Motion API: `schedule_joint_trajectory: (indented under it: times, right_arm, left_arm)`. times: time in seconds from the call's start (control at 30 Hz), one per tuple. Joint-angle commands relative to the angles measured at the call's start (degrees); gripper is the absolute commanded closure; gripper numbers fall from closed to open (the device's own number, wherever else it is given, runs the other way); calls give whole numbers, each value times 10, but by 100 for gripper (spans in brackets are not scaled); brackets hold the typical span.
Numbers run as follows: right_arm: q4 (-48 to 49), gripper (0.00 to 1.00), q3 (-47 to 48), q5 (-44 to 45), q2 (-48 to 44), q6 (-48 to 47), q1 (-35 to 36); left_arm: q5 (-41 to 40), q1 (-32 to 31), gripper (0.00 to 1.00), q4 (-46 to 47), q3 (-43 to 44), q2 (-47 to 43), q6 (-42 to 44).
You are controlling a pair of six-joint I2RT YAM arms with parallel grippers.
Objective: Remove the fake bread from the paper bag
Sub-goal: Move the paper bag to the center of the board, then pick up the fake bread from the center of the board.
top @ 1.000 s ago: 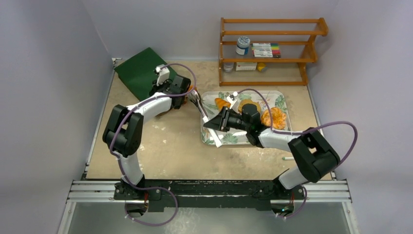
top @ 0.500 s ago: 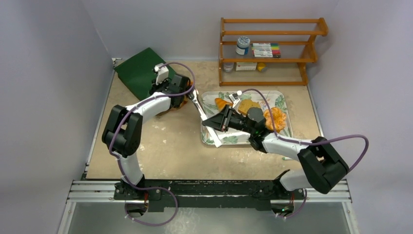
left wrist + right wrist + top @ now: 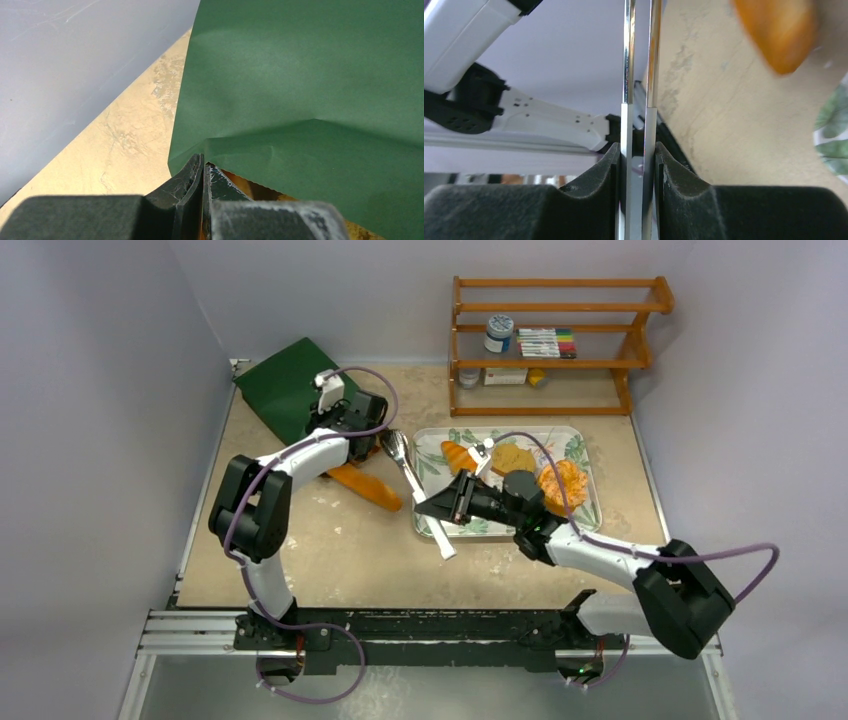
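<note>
The dark green paper bag [image 3: 285,380] lies at the back left. My left gripper [image 3: 345,422] is shut on the edge of its mouth; in the left wrist view the jaws [image 3: 204,162] pinch the green paper [image 3: 300,75], and the brown inside [image 3: 250,187] shows beside them. The long baguette [image 3: 365,486] lies on the table just outside the bag. My right gripper [image 3: 430,506] is shut on metal tongs [image 3: 412,478], also seen in its wrist view [image 3: 639,100]; the baguette's end [image 3: 781,35] lies beside them, not between them. A croissant [image 3: 457,454], a tan bun [image 3: 513,457] and a crinkly orange pastry [image 3: 562,482] lie on the tray [image 3: 585,520].
A wooden shelf rack [image 3: 555,345] with a jar, markers and small items stands at the back right. Walls close in the left, back and right sides. The leaf-patterned tray sits centre right.
The baguette has come out of the bag and now lies on the table. My right arm drew back toward the near side with the tongs. The left gripper stayed on the bag's edge.
</note>
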Motion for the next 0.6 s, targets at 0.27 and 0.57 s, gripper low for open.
schedule_joint_trajectory:
  times: [0.27, 0.57]
  right_arm:
    - [-367, 80, 157, 64, 19, -277, 5]
    - [-365, 75, 172, 45, 58, -274, 55]
  left_arm:
    - [20, 10, 99, 29, 19, -12, 8]
    - [36, 19, 100, 38, 16, -17, 33]
